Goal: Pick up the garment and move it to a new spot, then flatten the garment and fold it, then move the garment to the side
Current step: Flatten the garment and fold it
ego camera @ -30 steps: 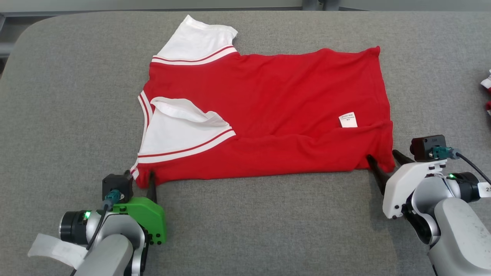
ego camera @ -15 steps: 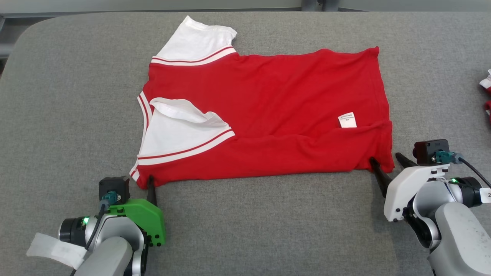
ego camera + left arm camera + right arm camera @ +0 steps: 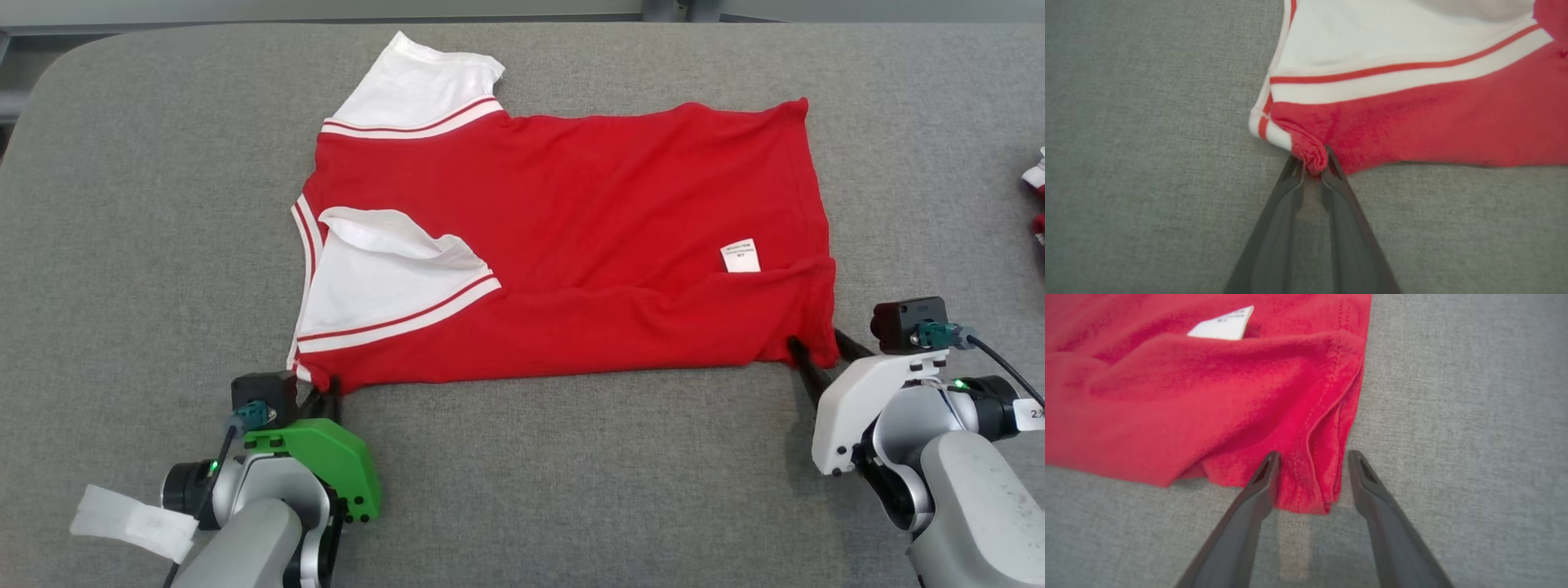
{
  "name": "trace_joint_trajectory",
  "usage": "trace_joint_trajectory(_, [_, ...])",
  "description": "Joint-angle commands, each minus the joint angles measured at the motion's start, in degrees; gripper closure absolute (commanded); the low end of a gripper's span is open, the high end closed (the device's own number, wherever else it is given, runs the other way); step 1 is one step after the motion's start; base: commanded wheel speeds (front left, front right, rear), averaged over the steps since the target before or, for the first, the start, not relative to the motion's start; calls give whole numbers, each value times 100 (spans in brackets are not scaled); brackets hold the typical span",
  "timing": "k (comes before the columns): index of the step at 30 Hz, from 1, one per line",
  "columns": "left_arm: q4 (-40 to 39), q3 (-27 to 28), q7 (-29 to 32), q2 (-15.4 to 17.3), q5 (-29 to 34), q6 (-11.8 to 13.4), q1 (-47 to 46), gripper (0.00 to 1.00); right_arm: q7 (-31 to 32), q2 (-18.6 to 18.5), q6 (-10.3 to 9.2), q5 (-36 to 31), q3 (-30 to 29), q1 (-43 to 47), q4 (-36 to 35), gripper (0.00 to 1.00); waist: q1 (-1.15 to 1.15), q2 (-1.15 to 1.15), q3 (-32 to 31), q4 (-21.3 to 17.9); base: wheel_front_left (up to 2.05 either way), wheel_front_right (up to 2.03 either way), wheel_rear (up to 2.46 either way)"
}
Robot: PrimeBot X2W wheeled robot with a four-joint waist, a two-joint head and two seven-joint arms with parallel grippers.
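The left gripper (image 3: 326,392) (image 3: 1312,163) is working at the near left corner of the shirt (image 3: 588,245) (image 3: 1433,126) (image 3: 1167,396). Its two fingers are clenching a small bunch of red fabric there, just beside the white-and-red trim. The right gripper (image 3: 816,341) (image 3: 1313,457) is standing at the shirt's near right corner with its fingers spread. The hem corner is sitting between them. One finger is touching the fabric, the other is just clear of it, and nothing is being gripped.

The shirt is lying on the grey table (image 3: 122,245), with the red body spread sideways and the hem pointing right. A fold is running along the shirt's near edge. The label (image 3: 740,255) (image 3: 1220,324) is showing white on the red body, near the hem. The near sleeve (image 3: 384,278) (image 3: 1392,36) is lying folded over the shirt's left part. The far sleeve (image 3: 416,82) is sticking out from the shirt's far left corner. A red-and-white cloth (image 3: 1037,204) is lying well to the right of the shirt.
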Motion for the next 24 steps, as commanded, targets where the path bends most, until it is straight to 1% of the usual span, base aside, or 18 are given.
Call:
trace_joint_trajectory(1, [114, -66, 34, -50, 2, -21, 57, 100, 17, 23, 1, 32, 65, 96, 82, 100, 0, 0, -14, 1, 0, 0, 0])
trace_joint_trajectory(8, [139, 31, -111, 86, -27, 30, 111, 100, -75, -85, -3, 93, 81, 142, 35, 100, 0, 0, -203, -6, 0, 0, 0])
trace_joint_trajectory(14, [-8, -27, -78, 173, -75, 33, 379, 100, -61, -57, -2, 191, -156, 480, -161, 100, 0, 0, -521, 7, 0, 0, 0])
trace_joint_trajectory(20, [-402, -5, 0, 312, -220, 104, 803, 100, 90, 10, -3, 304, -485, 1071, -642, 100, 0, 0, -834, 6, 0, 0, 0])
trace_joint_trajectory(24, [-788, 8, 71, 462, -258, 237, 1064, 100, 266, 94, -4, 342, -768, 1480, -1152, 100, 0, 0, -955, -16, 0, 0, 0])
